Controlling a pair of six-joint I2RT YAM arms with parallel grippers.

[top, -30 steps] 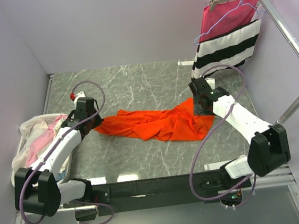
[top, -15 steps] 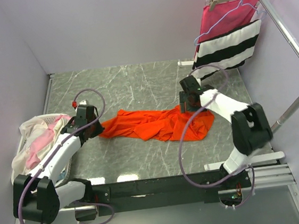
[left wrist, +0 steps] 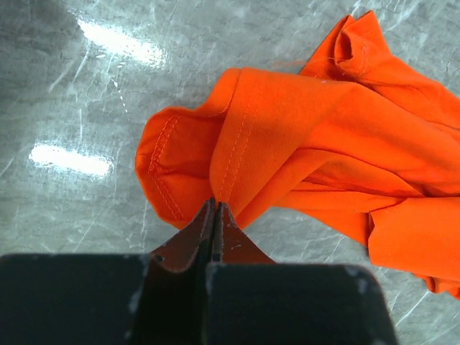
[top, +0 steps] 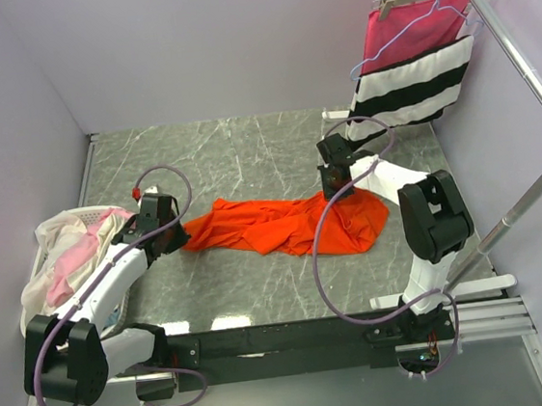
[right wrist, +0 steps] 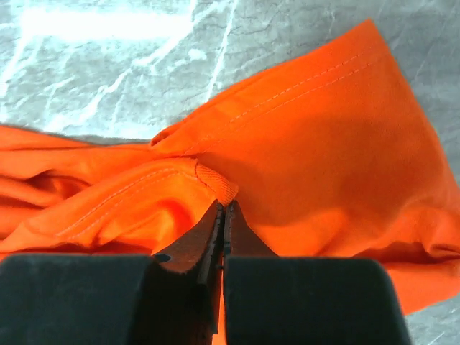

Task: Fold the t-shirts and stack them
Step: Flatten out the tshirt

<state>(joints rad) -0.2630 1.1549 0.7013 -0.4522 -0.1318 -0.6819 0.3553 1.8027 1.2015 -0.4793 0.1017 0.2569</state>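
Note:
A crumpled bright orange-red t-shirt [top: 283, 226] lies across the middle of the marble table [top: 247, 157]. My left gripper [top: 179, 235] is at the shirt's left end. In the left wrist view it [left wrist: 214, 204] is shut on a stitched hem fold of the orange t-shirt [left wrist: 323, 136]. My right gripper [top: 338, 194] is at the shirt's far right part. In the right wrist view it [right wrist: 224, 206] is shut on a ribbed edge of the orange t-shirt [right wrist: 323, 144]. Cream-white and pale pink t-shirts [top: 67, 249] are heaped in a basket at the left.
The white basket [top: 36, 257] sits at the table's left edge beside my left arm. A pink cloth with black and white stripes [top: 413, 81] hangs from a hanger on a metal rail [top: 517, 51] at the back right, just behind my right arm.
My right gripper has moved left over the shirt's far right part and closed on its edge. The left gripper stays shut on the left hem and has shifted slightly nearer.

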